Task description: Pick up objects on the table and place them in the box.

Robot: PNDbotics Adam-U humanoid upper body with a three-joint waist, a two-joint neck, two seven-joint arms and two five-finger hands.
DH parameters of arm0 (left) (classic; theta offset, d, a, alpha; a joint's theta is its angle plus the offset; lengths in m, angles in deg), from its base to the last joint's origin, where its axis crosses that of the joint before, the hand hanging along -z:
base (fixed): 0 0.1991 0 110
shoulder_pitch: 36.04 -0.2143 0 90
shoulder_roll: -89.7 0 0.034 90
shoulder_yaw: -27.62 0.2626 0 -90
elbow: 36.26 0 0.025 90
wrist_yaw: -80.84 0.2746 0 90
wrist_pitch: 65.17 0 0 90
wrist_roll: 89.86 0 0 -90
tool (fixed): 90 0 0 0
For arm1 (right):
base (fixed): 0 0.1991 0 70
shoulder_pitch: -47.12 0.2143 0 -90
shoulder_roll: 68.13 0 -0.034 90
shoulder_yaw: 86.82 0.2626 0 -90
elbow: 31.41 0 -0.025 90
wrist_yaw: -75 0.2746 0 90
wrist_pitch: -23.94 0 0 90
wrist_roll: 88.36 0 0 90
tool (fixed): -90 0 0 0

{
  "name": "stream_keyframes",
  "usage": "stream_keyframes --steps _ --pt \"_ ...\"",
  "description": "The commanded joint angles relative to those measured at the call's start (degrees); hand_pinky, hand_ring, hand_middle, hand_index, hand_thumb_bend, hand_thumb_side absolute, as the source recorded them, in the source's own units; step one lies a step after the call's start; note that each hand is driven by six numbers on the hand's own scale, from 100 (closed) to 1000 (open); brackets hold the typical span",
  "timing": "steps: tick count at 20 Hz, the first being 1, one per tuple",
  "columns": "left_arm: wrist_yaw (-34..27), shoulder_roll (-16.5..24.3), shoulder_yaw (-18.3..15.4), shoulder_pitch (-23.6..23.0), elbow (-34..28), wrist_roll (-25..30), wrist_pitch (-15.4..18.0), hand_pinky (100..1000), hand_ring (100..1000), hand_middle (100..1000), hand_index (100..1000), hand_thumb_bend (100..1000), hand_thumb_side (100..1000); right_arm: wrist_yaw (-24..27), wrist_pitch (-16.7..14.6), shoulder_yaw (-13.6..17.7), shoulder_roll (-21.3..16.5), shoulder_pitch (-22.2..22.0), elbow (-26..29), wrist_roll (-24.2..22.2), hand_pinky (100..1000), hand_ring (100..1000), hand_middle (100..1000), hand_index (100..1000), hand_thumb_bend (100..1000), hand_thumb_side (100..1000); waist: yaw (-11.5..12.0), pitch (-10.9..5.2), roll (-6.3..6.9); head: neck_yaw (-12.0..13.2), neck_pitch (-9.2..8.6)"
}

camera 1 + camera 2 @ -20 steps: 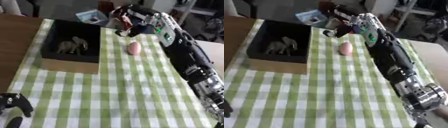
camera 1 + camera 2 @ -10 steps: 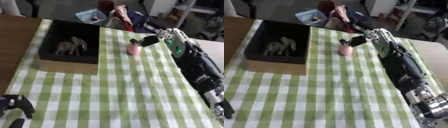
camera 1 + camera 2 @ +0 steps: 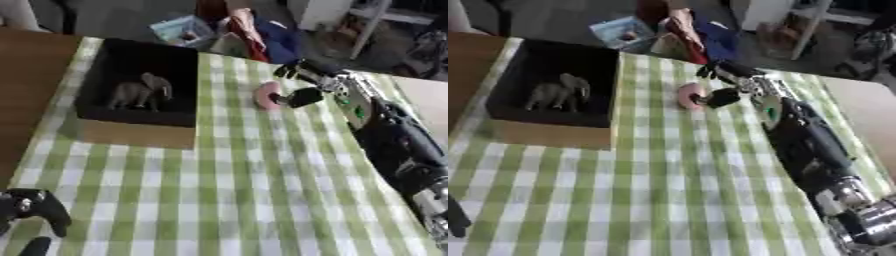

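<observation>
Elephant (image 3: pixel 140 91) in box (image 3: pixel 131 132) | right robot hand (image 3: pixel 302 85) touching pink object (image 3: pixel 266 95)

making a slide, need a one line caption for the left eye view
Right hand reaches the pink egg-shaped object on the green checked tablecloth, beside the black box holding a toy elephant.

We see our right hand (image 3: pixel 726 85) reaching across the green checked cloth (image 3: pixel 667 190), its thumb at the pink egg-shaped object (image 3: pixel 687 95), apparently touching it, fingers curled above. To the left sits the black box (image 3: pixel 500 107) with a grey elephant figure (image 3: pixel 557 91) standing inside. Our left hand shows with two black fingers at the lower left edge.
</observation>
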Motion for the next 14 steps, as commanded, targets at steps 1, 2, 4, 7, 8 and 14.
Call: stream_keyframes --steps 1,2,4,7,8,14 --pt "0.08 0.40 -0.38 0.79 -1.11 0.02 0.17 653 555 581 689 100 306 -1.14 0.02 0.34 -0.81 0.90 -0.01 0.65 782 799 760 849 298 573 0.01 -0.80 0.61 -0.06 -0.83" --pt "0.11 0.37 -0.36 0.80 -1.11 0.05 0.18 653 555 581 689 100 305 -1.41 0.05 0.30 -0.64 0.89 -0.10 0.85 780 795 753 842 293 567 0.06 -0.76 0.63 -0.05 -0.89" --pt "0.20 0.31 -0.35 0.79 -1.10 0.06 0.22 653 555 581 689 100 305 -1.98 0.15 0.32 -0.30 0.84 -0.25 1.56 773 783 733 826 279 552 0.18 -0.68 0.68 -0.03 -0.97" --pt "0.33 0.26 -0.34 0.79 -1.09 0.04 0.28 653 555 581 689 100 302 -2.92 0.44 0.42 0.20 0.78 -0.28 3.70 746 720 631 754 257 453 0.27 -0.55 0.73 0.00 -1.02" --pt "0.38 0.24 -0.32 0.80 -1.08 0.06 0.29 653 555 581 689 100 302 -3.28 0.50 0.40 0.37 0.77 -0.23 4.61 743 711 617 743 255 433 0.28 -0.49 0.73 -0.01 -1.05" --pt "0.50 0.21 -0.29 0.91 -1.04 0.10 0.27 653 556 582 689 100 302 -5.18 0.19 0.03 0.77 0.83 0.28 8.26 719 634 481 626 145 167 0.33 -0.35 0.61 -0.09 -1.11"
